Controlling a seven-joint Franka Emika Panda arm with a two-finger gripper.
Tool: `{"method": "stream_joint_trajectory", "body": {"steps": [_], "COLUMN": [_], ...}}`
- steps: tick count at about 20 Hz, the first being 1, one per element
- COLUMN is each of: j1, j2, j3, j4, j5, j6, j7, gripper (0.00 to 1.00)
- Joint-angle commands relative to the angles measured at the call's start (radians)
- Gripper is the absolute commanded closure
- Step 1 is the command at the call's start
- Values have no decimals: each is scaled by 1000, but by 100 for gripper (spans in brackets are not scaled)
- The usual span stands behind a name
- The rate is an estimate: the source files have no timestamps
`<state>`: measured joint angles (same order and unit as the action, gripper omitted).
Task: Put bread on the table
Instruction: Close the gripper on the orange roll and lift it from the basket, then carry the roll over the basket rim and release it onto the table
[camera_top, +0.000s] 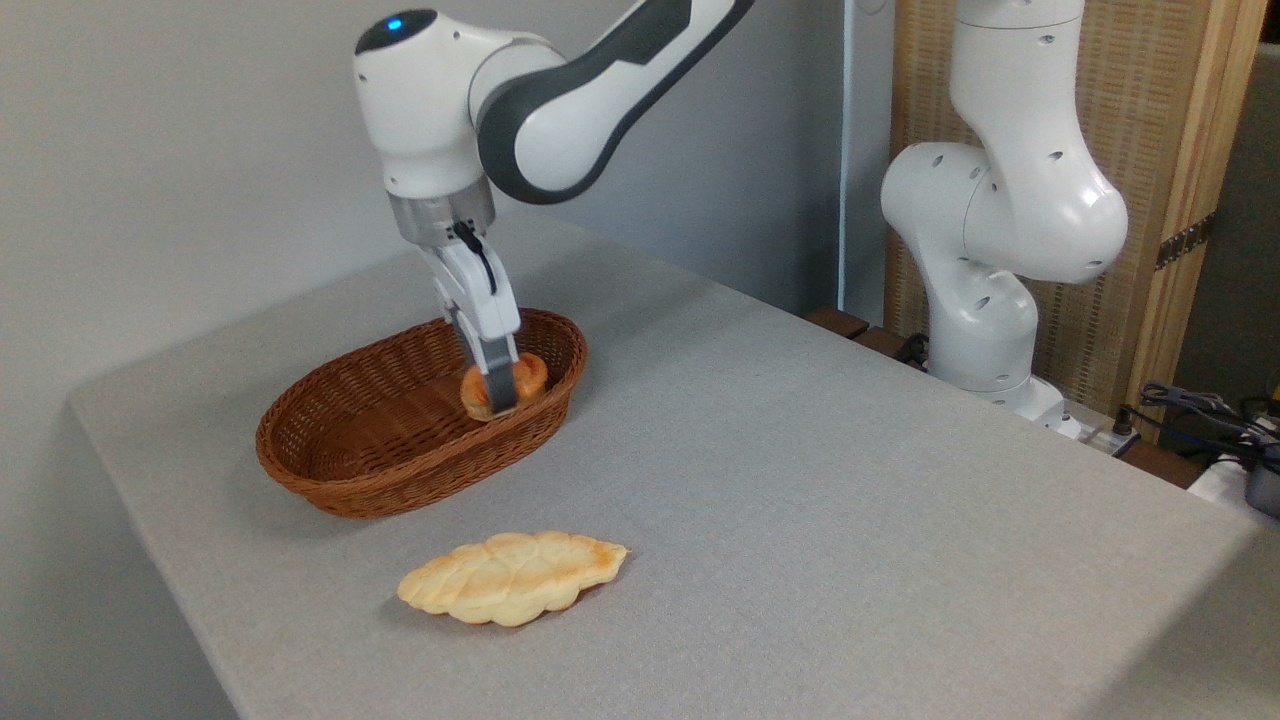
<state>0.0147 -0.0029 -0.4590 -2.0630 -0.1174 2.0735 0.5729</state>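
Note:
A small round orange-brown bun, the bread (528, 377), shows on both sides of a grey finger at the right end of the brown wicker basket (380, 470). My gripper (499, 393) points down into the basket and is shut on the bread. I cannot tell whether the bread still rests on the basket floor or hangs just above it. The table (800, 480) has a light grey fabric-like top, and the basket stands on its left part.
A flat pale-yellow braided loaf (512, 577) lies on the table in front of the basket. The arm's white base (985, 300) stands at the back right beside a wooden screen. Cables and a grey box sit past the table's right edge.

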Motion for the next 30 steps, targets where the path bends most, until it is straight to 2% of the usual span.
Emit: {"method": "stream_joint_trajectory", "body": {"steps": [1, 2, 5, 7, 9, 10, 12, 14, 19, 30], "j1": [1, 1, 1, 1, 1, 1, 1, 1, 1, -1], "j2": [-6, -6, -15, -55, -83, -83, -85, -83, -80, -84], "j3": [78, 106, 166, 183, 210, 221, 233, 235, 232, 226], "j4": [139, 171, 245, 236, 219, 216, 186, 137, -15, -14], "j5": [-37, -54, -36, 17, 99, 134, 200, 260, 268, 268], "j6": [-71, -104, -234, -314, -410, -436, -440, -417, -337, -325], "j7": [-65, -62, -12, 109, 209, 258, 300, 300, 294, 289], "gripper": [61, 61, 59, 54, 50, 44, 12, 0, 0, 0]}}
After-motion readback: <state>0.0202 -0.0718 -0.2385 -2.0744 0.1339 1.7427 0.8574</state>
